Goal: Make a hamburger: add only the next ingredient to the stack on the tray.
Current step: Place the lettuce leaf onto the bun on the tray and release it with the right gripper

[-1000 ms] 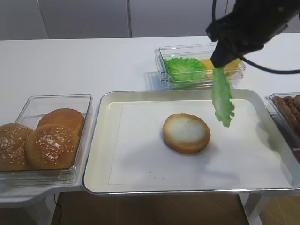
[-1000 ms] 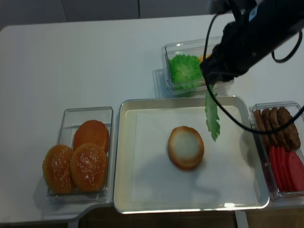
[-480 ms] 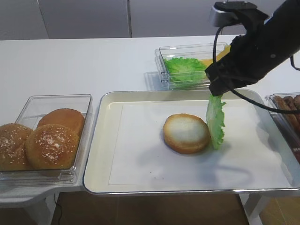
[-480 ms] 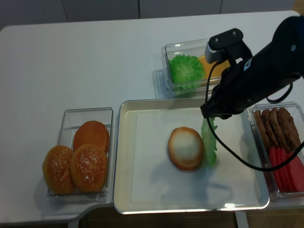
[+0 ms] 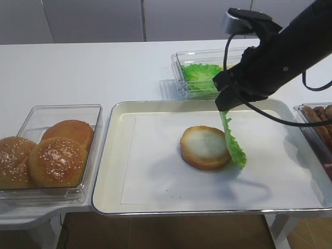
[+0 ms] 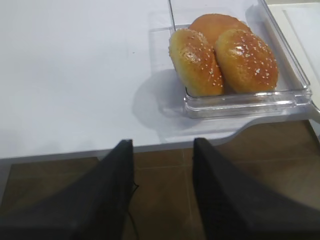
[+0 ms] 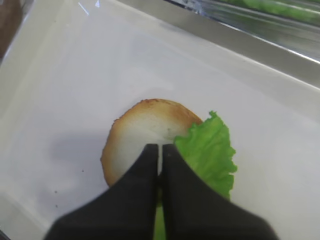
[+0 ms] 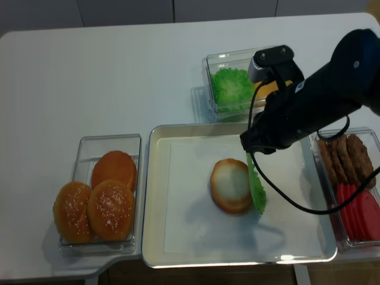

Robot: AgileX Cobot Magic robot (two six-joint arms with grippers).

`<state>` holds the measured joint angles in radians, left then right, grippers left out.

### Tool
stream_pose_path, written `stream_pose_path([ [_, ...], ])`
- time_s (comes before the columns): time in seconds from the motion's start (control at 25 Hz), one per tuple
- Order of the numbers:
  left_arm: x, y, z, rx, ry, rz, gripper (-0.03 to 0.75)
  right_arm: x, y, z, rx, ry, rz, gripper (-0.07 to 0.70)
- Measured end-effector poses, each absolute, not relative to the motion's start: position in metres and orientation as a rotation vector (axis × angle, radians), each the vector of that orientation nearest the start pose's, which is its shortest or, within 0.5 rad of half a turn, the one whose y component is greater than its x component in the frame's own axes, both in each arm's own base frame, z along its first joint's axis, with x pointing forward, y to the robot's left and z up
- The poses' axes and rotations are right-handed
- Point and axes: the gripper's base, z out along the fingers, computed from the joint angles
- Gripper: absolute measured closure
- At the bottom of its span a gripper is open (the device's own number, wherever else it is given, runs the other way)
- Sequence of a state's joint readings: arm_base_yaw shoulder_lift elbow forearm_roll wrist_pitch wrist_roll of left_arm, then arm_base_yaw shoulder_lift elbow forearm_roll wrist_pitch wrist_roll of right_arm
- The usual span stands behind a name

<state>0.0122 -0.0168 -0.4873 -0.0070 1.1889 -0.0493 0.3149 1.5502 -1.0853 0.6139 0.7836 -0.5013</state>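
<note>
The bun bottom half [image 5: 205, 147] [image 8: 230, 184] [image 7: 145, 135] lies on the paper-lined silver tray [image 5: 155, 197] [image 8: 155, 237]. A green lettuce leaf [image 5: 233, 142] [image 8: 256, 185] [image 7: 207, 155] hangs from my right gripper [image 5: 224, 105] [image 7: 160, 151], which is shut on its top edge. The leaf's lower end rests at the bun's right edge, slanting down to the paper. My left gripper [image 6: 162, 150] stands open over the table's front edge, left of the bun container, with nothing between its fingers.
A clear container with whole sesame buns [image 5: 49, 155] [image 6: 225, 55] sits left of the tray. Behind the tray, a clear box holds more lettuce [image 5: 202, 75] and yellow cheese [image 8: 265, 89]. At the right is a container of patties [image 8: 347, 157] and red slices [image 8: 359, 214].
My right gripper has moved left and down with the lettuce leaf. The leaf, earlier hanging free right of the bun, now leans against the bun's right edge.
</note>
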Motion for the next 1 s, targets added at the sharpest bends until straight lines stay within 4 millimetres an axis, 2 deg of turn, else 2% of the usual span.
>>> stream_pose_path([
  [0.24,-0.0119,-0.0007,0.2636,-0.066,2.168,-0.03,0.416,0.2875,0.1374,0.2649,-0.6,2.516,0.725,0.629],
  [0.52,-0.0119,-0.0007,0.2636,-0.066,2.168,-0.03,0.416,0.2877,0.1383,0.2656,-0.614,2.501,0.733,0.629],
  [0.64,-0.0119,-0.0007,0.2636,-0.066,2.168,-0.03,0.416,0.2877,0.1393,0.2665,-0.61,2.492,0.751,0.605],
  [0.72,-0.0119,-0.0007,0.2636,-0.066,2.168,-0.03,0.416,0.2877,0.1399,0.267,-0.601,2.489,0.763,0.549],
  [0.76,-0.0119,-0.0007,0.2636,-0.066,2.168,-0.03,0.416,0.2877,0.1401,0.2671,-0.597,2.489,0.767,0.497],
  [0.92,-0.0119,-0.0007,0.2636,-0.066,2.168,-0.03,0.416,0.2874,0.1409,0.2676,-0.588,2.489,0.784,0.197],
  [1.0,-0.0119,-0.0007,0.2636,-0.066,2.168,-0.03,0.416,0.2871,0.141,0.2676,-0.589,2.491,0.789,0.093],
])
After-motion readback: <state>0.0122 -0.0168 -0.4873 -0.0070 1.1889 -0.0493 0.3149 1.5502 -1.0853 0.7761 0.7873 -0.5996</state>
